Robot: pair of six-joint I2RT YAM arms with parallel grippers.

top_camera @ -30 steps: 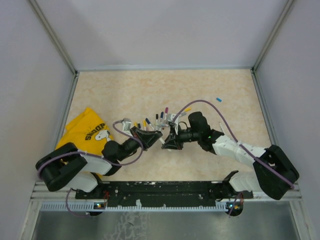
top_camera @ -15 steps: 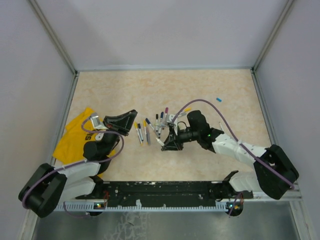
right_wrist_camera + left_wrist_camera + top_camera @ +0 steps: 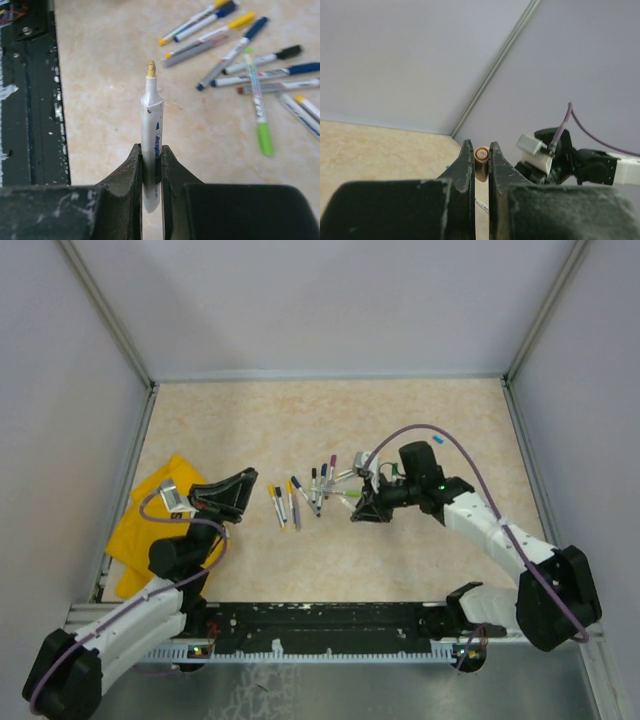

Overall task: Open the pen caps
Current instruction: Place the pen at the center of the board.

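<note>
1. Shows the left gripper [image 3: 480,146] pinched narrow on a short tan cap [image 3: 481,161], open end toward the camera, held up clear of the table [image 3: 400,565].
2. Shows the right gripper [image 3: 150,150] pinched just as narrow on the barrel of a white pen [image 3: 151,117], upright between the jaws, with its yellow tip [image 3: 151,69] bared.
3. Compares with a second earlier: then, finds both grippers nose to nose near the middle of the table; now, finds them well apart, the left drawn back toward the yellow cloth [image 3: 130,535], the right pulled off to its own side.
4. Reads this parting as the pull that takes cap from pen: one pen opened, cap in the left, barrel in the right.
5. Locates the remaining pens [image 3: 300,495] in a loose heap on the table between the two grippers, several seemingly capped, among them a green-ended pen [image 3: 261,125].
6. Marks a lone blue cap [image 3: 437,439] lying well apart, beyond the right arm.
7. Suggests as the next need: setting down cap and barrel, then fetching another capped pen; judges most of the task to lie ahead.
</note>
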